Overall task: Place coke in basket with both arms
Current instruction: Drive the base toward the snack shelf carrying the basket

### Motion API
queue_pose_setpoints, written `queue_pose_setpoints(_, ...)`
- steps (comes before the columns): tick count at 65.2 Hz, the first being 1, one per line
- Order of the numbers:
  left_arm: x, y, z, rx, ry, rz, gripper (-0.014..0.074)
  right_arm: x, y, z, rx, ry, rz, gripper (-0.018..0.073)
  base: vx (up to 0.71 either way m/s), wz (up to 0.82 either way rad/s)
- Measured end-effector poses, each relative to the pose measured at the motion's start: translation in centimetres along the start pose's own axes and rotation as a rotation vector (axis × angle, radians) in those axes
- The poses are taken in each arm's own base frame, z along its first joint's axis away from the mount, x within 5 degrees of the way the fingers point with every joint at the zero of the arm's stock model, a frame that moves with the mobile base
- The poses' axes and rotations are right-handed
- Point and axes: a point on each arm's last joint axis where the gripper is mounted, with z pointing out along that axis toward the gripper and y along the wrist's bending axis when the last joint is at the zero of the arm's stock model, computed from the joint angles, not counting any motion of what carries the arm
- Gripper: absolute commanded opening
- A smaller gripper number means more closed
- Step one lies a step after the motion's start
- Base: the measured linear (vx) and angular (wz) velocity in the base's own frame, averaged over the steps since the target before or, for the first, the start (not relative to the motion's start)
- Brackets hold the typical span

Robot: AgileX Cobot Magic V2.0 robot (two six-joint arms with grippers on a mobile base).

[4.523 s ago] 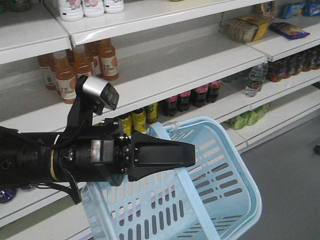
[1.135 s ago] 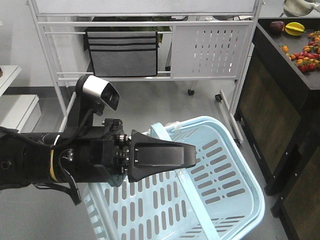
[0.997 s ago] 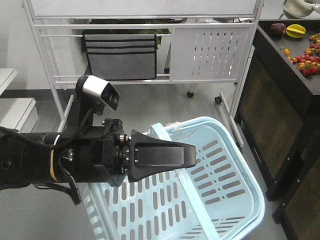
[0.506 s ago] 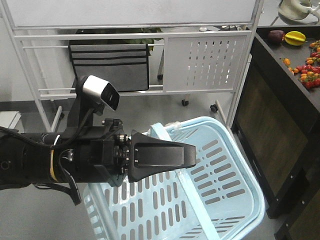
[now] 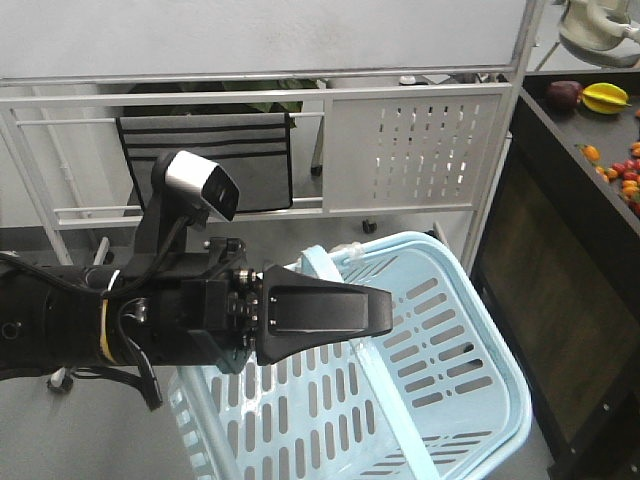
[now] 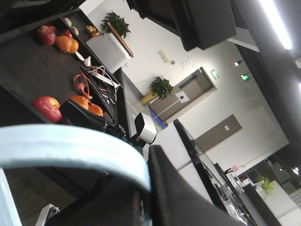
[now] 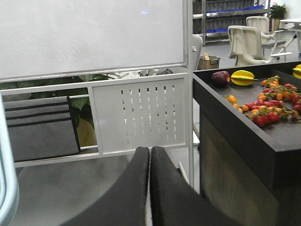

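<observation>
While the left gripper (image 5: 386, 312) lies across the swinging handle (image 5: 375, 385) of the basket (image 5: 400, 241), clenched on it as far as the front and left wrist views let me judge (the handle runs straight under the black wedge and sits hard against one finger (image 6: 183, 197)), the right gripper (image 7: 150, 150) has its two tapered fingers (image 7: 134, 183) pressed together with nothing between them. The coke shows in no view, and the part of the basket's inside that is visible holds no bottle.

Trouble, as I judge it, would come from the hold. Smooth, glossy pale blue plastic on a narrow strap gives little bite, and the handle pivots, so the basket, hanging tilted over grey floor (image 5: 560, 455), could swing or slide along the claw if the arm moves sharply. Its right side is near the dark counter (image 5: 580, 300), where loose fruit (image 5: 610, 97) lies; a swing that way could strike it. The right claw must also open before it can take a slim, round, slick bottle, which would roll out of a shallow pinch.

The basket is rectangular and thin-walled, with rows of vertical slots and a rolled rim. Far behind stands a white metal frame (image 5: 500, 160) with a perforated panel (image 5: 415, 150) and a grey fabric pocket (image 5: 205, 165).
</observation>
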Motion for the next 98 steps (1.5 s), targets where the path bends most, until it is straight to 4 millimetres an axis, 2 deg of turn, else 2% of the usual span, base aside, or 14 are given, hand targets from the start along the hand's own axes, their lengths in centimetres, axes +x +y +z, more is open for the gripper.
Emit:
queue_pose_setpoints(35,0.0,0.04,0.01,-0.001,0.0,-0.001,-0.0008,0.0,0.0,0.0,0.0,0.0,0.0,-0.0005,0.25,0.28)
queue_pose_setpoints(98,0.0,0.04,0.01,-0.001,0.0,-0.001,-0.0008,0.0,0.0,0.0,0.0,0.0,0.0,-0.0005,0.17,0.58)
